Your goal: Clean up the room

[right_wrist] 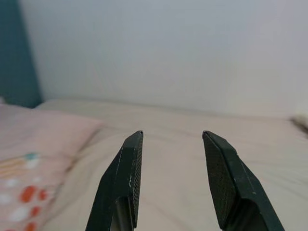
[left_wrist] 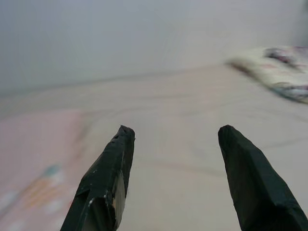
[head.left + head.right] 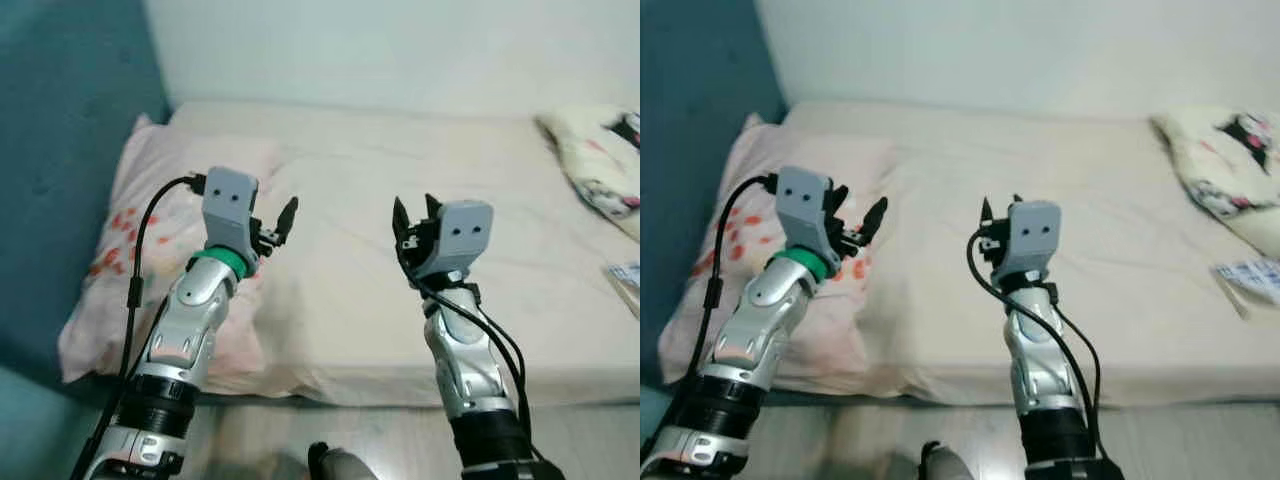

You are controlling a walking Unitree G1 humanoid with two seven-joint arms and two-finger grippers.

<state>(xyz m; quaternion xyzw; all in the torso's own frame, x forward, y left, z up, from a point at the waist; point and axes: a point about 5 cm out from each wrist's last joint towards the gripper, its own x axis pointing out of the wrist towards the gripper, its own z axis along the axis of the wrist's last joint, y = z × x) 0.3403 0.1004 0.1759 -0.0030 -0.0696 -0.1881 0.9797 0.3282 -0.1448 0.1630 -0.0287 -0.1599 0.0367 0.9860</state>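
Observation:
A bed [image 3: 420, 250] with a cream sheet lies in front of me. A pink pillow [image 3: 130, 240] with red and orange marks rests at its left end, against the teal headboard. A white pillow with a black cartoon print [image 3: 605, 165] lies at the far right. My left gripper [image 3: 275, 228] is raised above the pink pillow's right edge, open and holding nothing. My right gripper [image 3: 415, 215] hovers above the middle of the sheet, also open with nothing between its fingers [image 1: 221, 178].
A teal padded headboard [image 3: 60, 150] stands on the left and a pale wall [image 3: 400, 50] runs behind the bed. A small printed paper or booklet [image 3: 625, 278] lies at the bed's right edge. Pale floor [image 3: 300, 440] shows below the mattress.

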